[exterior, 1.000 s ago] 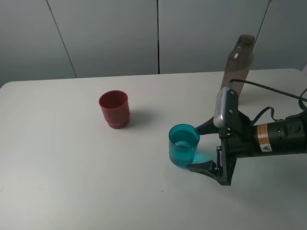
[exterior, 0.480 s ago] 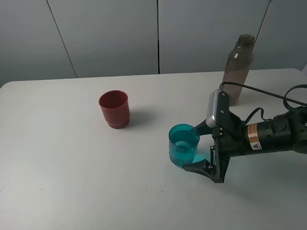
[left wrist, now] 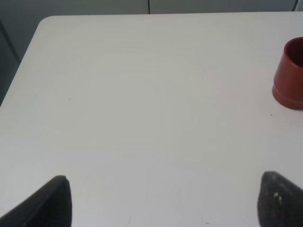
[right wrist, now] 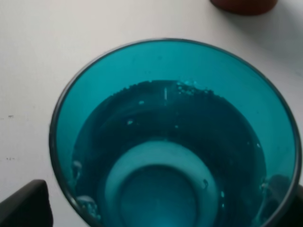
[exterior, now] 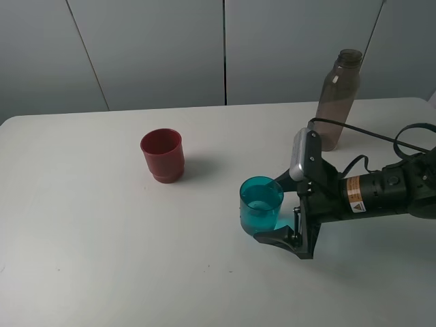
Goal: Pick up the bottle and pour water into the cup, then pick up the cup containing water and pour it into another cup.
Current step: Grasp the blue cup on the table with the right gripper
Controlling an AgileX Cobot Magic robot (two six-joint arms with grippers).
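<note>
The translucent teal cup (exterior: 261, 206) stands on the white table right of the middle and holds water, as the right wrist view (right wrist: 175, 137) shows. My right gripper (exterior: 267, 210) is open, with one finger on each side of the cup; one fingertip (right wrist: 23, 203) shows just beside the cup wall. The opaque red cup (exterior: 162, 155) stands upright to the left and farther back; its base shows in the right wrist view (right wrist: 244, 4). The tall smoky grey-brown bottle (exterior: 338, 99) stands upright at the back right. My left gripper (left wrist: 165, 208) is open and empty over bare table, with the red cup (left wrist: 291, 75) off to one side.
The right arm's black cable (exterior: 361, 131) runs over the table in front of the bottle. The table's back edge (exterior: 136, 111) meets a grey panelled wall. The left arm is out of the exterior high view.
My right gripper has moved left, so its open fingers now reach along both sides of the teal cup. The cups and the bottle have not moved.
</note>
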